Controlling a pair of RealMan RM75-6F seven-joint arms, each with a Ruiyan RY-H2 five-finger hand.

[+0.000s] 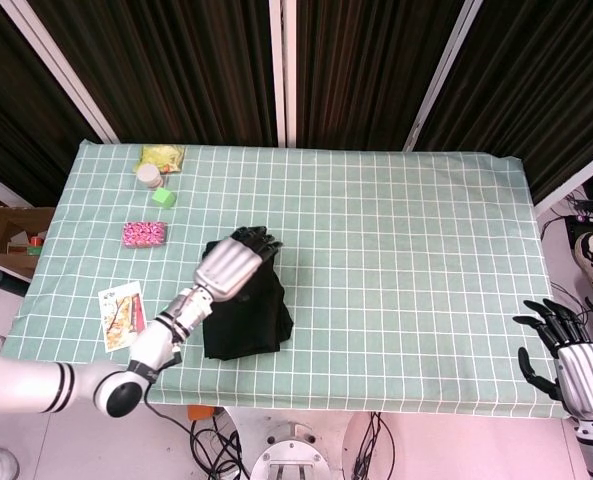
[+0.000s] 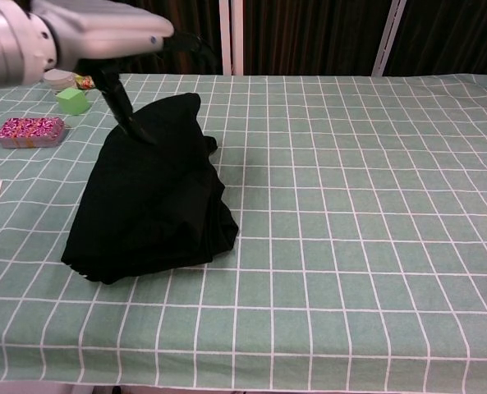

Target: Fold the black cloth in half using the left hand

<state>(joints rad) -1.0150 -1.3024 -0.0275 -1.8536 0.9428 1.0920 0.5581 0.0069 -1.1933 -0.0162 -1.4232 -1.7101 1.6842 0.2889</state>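
The black cloth (image 2: 149, 201) lies bunched near the counter's (image 1: 396, 240) front-left edge, looking already doubled over, so the left hand (image 1: 228, 265) hangs above it, fingers apart and empty, maybe letting go.

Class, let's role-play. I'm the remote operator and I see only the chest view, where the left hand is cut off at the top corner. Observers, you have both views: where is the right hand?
Observer: The head view shows the right hand just off the near right corner of the table, with its fingers spread and nothing in it.
Operator: And the whole left hand?
Observer: The left hand hovers over the far left part of the black cloth, with its dark fingers pointing away from the robot. I cannot tell whether it grips the cloth.
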